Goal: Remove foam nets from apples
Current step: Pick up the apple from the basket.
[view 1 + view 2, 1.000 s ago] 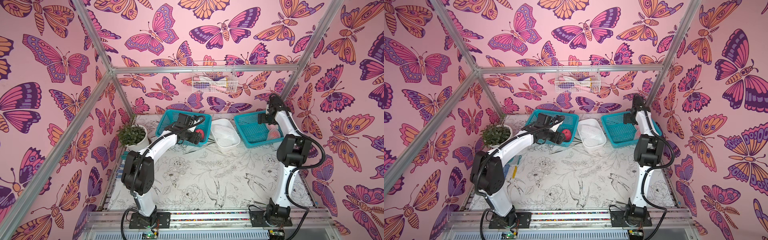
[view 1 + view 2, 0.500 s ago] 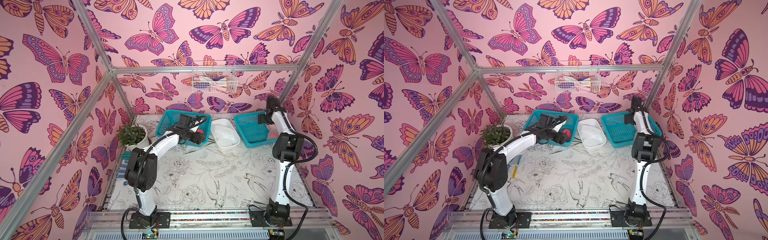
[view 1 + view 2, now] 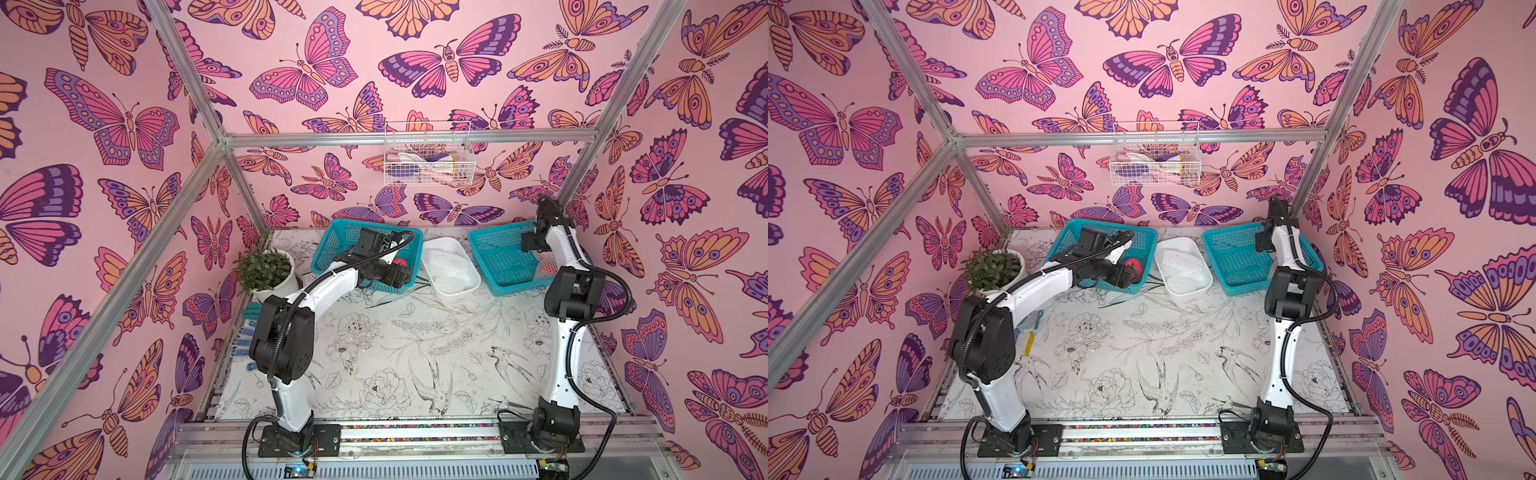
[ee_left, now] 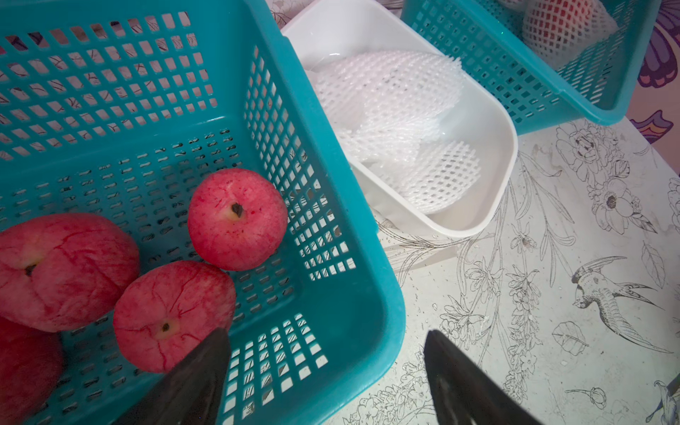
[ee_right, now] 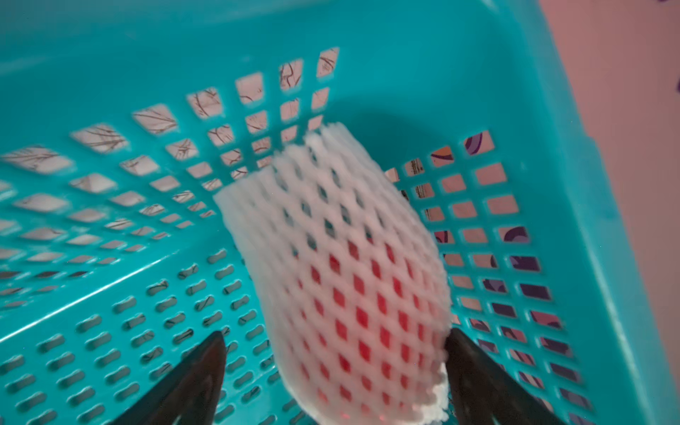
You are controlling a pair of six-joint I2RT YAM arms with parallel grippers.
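Several bare red apples [image 4: 237, 219] lie in the left teal basket [image 4: 342, 206]. My left gripper [image 4: 325, 346] hangs open and empty over that basket's near right corner [image 3: 401, 277]. Loose white foam nets [image 4: 386, 110] fill the white tray [image 4: 509, 154] between the two baskets. In the right teal basket [image 3: 498, 266] one apple still in its foam net [image 5: 353, 279] lies by the right wall [image 3: 545, 266]. My right gripper [image 5: 335, 335] is open around it. One fingertip [image 5: 463, 353] touches the net and the other stands apart from it.
A potted plant [image 3: 266, 270] stands left of the left basket, with gloves [image 3: 249, 320] on the table edge below it. A wire basket [image 3: 428, 166] hangs on the back wall. The right basket sits close to the right wall frame.
The right arm's elbow has swung in toward the basket and its jaws have narrowed slightly around the netted apple. The left arm has shifted only a little.
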